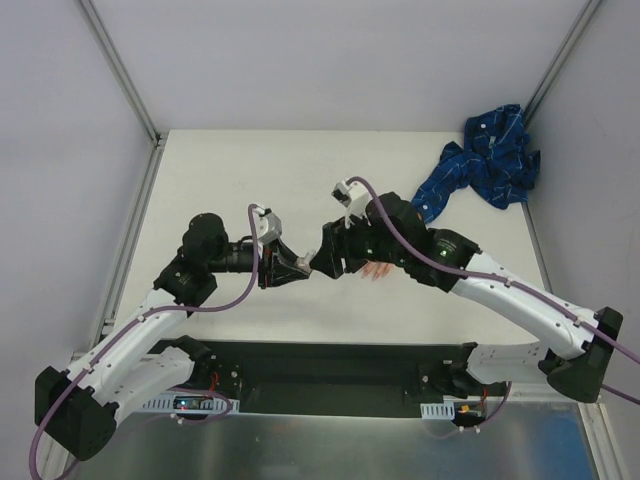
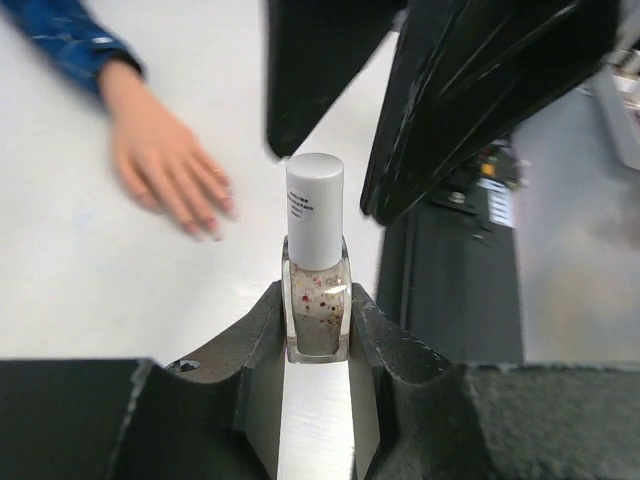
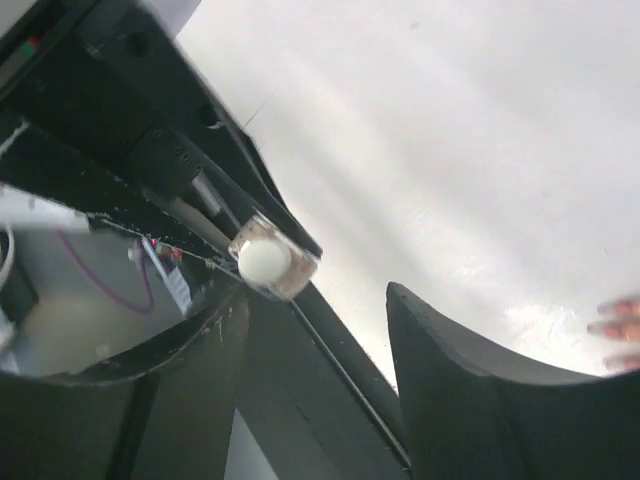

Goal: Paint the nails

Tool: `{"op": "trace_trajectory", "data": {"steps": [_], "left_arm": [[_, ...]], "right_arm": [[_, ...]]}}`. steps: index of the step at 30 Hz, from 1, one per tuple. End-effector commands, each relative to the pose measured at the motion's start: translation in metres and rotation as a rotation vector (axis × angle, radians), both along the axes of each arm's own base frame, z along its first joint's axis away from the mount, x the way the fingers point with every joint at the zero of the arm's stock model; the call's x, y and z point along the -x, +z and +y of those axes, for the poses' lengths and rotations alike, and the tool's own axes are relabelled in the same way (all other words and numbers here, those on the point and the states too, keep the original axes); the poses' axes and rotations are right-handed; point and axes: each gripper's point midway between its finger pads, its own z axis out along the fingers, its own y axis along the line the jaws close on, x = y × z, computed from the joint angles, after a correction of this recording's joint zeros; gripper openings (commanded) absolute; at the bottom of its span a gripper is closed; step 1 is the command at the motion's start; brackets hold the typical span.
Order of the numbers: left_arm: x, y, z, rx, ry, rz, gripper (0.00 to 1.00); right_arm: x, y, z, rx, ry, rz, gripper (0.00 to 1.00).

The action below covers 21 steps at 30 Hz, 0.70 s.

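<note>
My left gripper [image 2: 318,330] is shut on a small clear polish bottle [image 2: 316,310] with a white cap [image 2: 314,208], held above the table. In the top view the left gripper [image 1: 296,265] points right, and the right gripper [image 1: 322,262] meets it tip to tip. My right gripper [image 3: 315,315] is open, its fingers [image 2: 330,60] spread just beyond the cap [image 3: 264,260], not touching it. The flesh-coloured mannequin hand [image 2: 165,165] lies flat on the table with a blue patterned sleeve [image 2: 70,40]; its pinkish nails [image 2: 218,222] are blurred. Its fingertips [image 3: 618,328] show at the right wrist view's edge.
The sleeve's blue patterned cloth [image 1: 485,160] lies bunched at the table's back right. The white table [image 1: 250,180] is walled by pale panels on the left, back and right. The black base rail [image 1: 330,365] runs along the near edge.
</note>
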Motion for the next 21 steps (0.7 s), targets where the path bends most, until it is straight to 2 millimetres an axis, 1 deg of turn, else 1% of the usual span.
{"op": "trace_trajectory", "data": {"steps": [1, 3, 4, 5, 6, 7, 8, 9, 10, 12, 13, 17, 18, 20, 21], "left_arm": [[-0.046, 0.013, 0.012, -0.024, 0.269, -0.119, 0.0], [-0.051, 0.014, 0.014, -0.026, 0.303, -0.122, 0.0], [-0.053, 0.014, 0.015, -0.028, 0.32, -0.125, 0.0], [-0.058, 0.012, 0.018, -0.036, 0.354, -0.126, 0.0], [-0.06, 0.012, 0.019, -0.037, 0.366, -0.13, 0.0], [-0.061, 0.014, 0.02, -0.036, 0.374, -0.134, 0.0], [-0.062, 0.013, 0.021, -0.037, 0.388, -0.132, 0.0], [-0.062, 0.014, 0.021, -0.035, 0.39, -0.135, 0.0], [-0.062, 0.016, 0.022, -0.031, 0.393, -0.141, 0.0], [-0.062, 0.017, 0.023, -0.028, 0.397, -0.144, 0.0], [-0.061, 0.018, 0.023, -0.024, 0.398, -0.15, 0.0], [-0.058, 0.02, 0.023, -0.01, 0.386, -0.158, 0.0], [-0.057, 0.021, 0.022, -0.008, 0.382, -0.158, 0.0], [-0.057, 0.023, 0.022, -0.002, 0.379, -0.162, 0.0], [-0.056, 0.023, 0.022, -0.002, 0.378, -0.16, 0.0]], "right_arm": [[-0.033, 0.035, -0.024, -0.095, -0.5, 0.072, 0.6], [-0.033, 0.045, -0.014, -0.134, -0.54, 0.061, 0.61], [-0.035, 0.04, -0.007, -0.118, -0.552, 0.058, 0.61], [-0.036, 0.041, -0.001, -0.116, -0.557, 0.049, 0.61], [-0.037, 0.055, 0.003, -0.127, -0.576, 0.019, 0.61], [-0.041, 0.046, 0.01, -0.086, -0.594, 0.012, 0.6], [-0.043, 0.049, 0.013, -0.079, -0.609, -0.001, 0.6], [-0.046, 0.057, 0.015, -0.082, -0.63, -0.021, 0.59], [-0.048, 0.051, 0.022, -0.07, -0.641, -0.015, 0.57], [-0.055, 0.048, 0.029, -0.073, -0.663, -0.021, 0.52], [-0.056, 0.05, 0.031, -0.081, -0.668, -0.022, 0.51], [-0.063, 0.048, 0.043, -0.083, -0.678, -0.03, 0.46], [-0.064, 0.043, 0.048, -0.072, -0.674, -0.027, 0.45], [-0.065, 0.045, 0.054, -0.076, -0.667, -0.024, 0.42], [-0.065, 0.041, 0.058, -0.065, -0.663, -0.021, 0.41]]}}
